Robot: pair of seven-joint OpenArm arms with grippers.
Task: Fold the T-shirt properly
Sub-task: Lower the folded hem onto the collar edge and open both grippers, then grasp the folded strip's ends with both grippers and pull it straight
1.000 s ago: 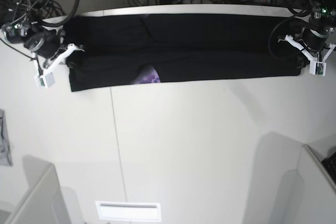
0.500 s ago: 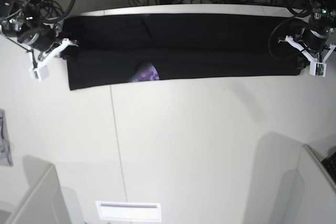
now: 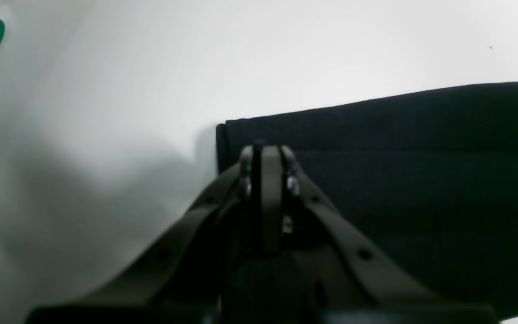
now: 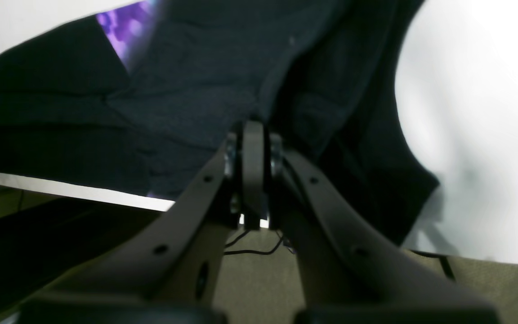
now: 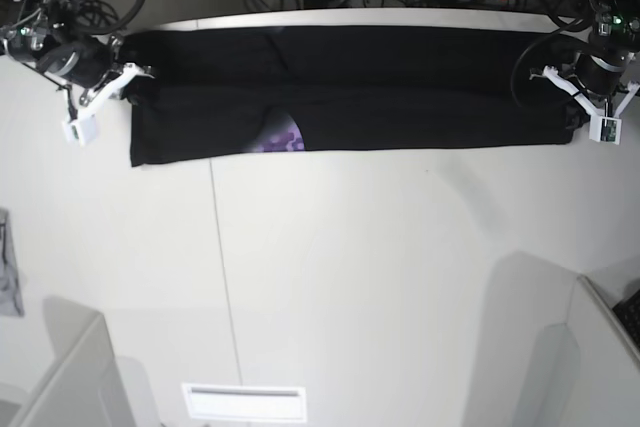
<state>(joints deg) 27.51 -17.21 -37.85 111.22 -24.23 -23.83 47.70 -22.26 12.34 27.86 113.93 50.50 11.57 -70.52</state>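
Between the shut tips of the left claw sits the end hem of the T-shirt, a thin pinch of black cloth taken at the band's corner. Just beyond that claw the cloth lies in flat stacked layers on the white counter, its edge straight and square. The right claw is likewise closed on the shirt, at the opposite end, and there the cloth rises off the counter and hangs in loose folds around and past the tips, with a patch of purple print showing farther out.

From above, the shirt runs as a long dark band along the counter's far side, stretched from one claw to the other; a small grey scrap lies well apart from both, at the left edge of the view.

Judging risk: both grips look shallow, so a pull along the band could slip a hem free and let that end collapse. Uneven lifting, one claw high and one low, would likely skew the fold line or open the layers on the raised end. That end also sits near the counter's back edge, where slack cloth might drop over.

Both arms reach outward at the band's ends, wrists angled down, both at about the same height.
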